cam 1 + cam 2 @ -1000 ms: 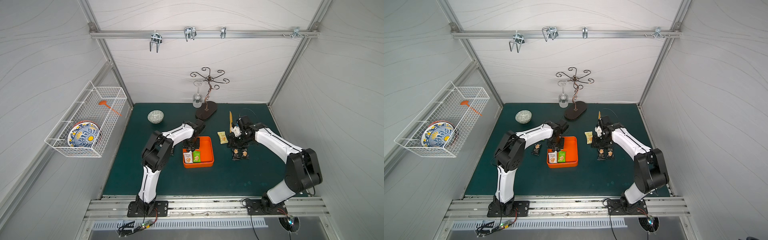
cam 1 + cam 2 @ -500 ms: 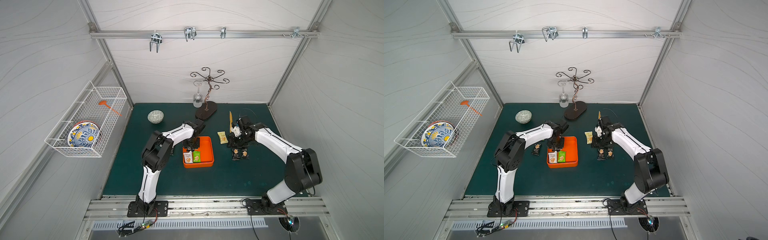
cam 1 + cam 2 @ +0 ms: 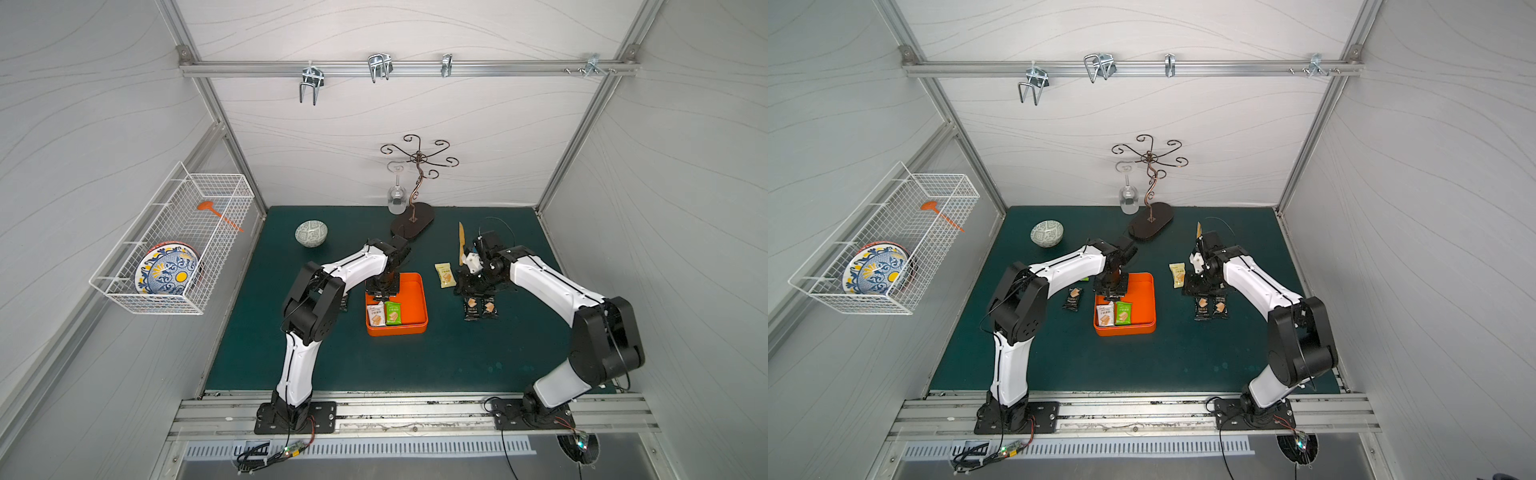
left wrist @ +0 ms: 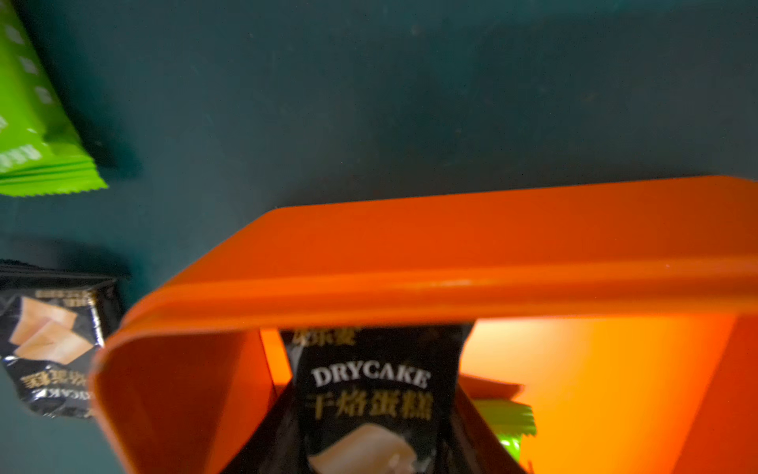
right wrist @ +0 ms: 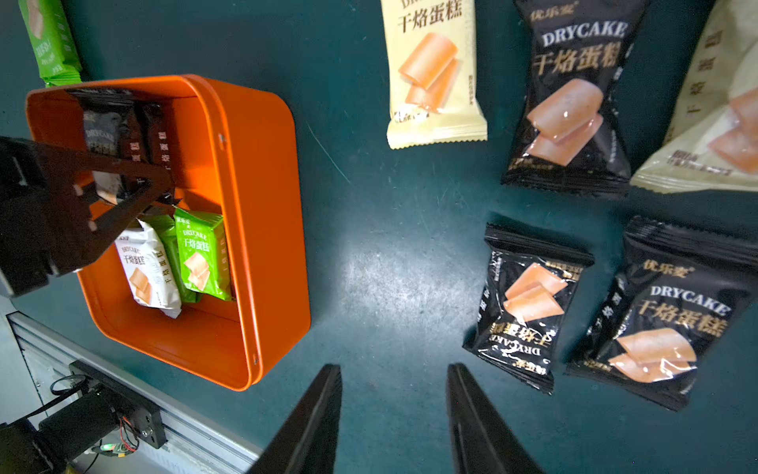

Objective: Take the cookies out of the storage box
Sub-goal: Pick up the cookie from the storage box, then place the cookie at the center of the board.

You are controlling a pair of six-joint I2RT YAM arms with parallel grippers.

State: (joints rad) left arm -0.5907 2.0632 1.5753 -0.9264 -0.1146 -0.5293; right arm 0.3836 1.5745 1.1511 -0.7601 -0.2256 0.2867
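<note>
The orange storage box (image 3: 419,328) (image 3: 1150,328) lies mid-mat. Inside it my left gripper (image 3: 381,296) (image 4: 373,431) is shut on a black cookie packet (image 4: 369,377) near the far wall; the right wrist view shows its fingers (image 5: 123,184) pinching it. A white packet (image 5: 143,266) and a green one (image 5: 201,254) lean in the box's near part. My right gripper (image 3: 473,286) (image 5: 393,381) stands open over bare mat, right of the box. Out on the mat to the right lie two pale yellow packets (image 3: 445,275) and three black ones (image 3: 471,308) (image 3: 490,308).
A black packet (image 3: 1074,297) and a green one (image 4: 37,135) lie left of the box. At the back stand a patterned bowl (image 3: 311,233), a wire stand (image 3: 411,224) with a hanging wine glass (image 3: 397,195), and a wooden stick (image 3: 460,245). A wire basket (image 3: 174,245) hangs on the left wall.
My left gripper has closed on the black packet inside the box. Neither arm has visibly shifted, and the right gripper is as open as before.
</note>
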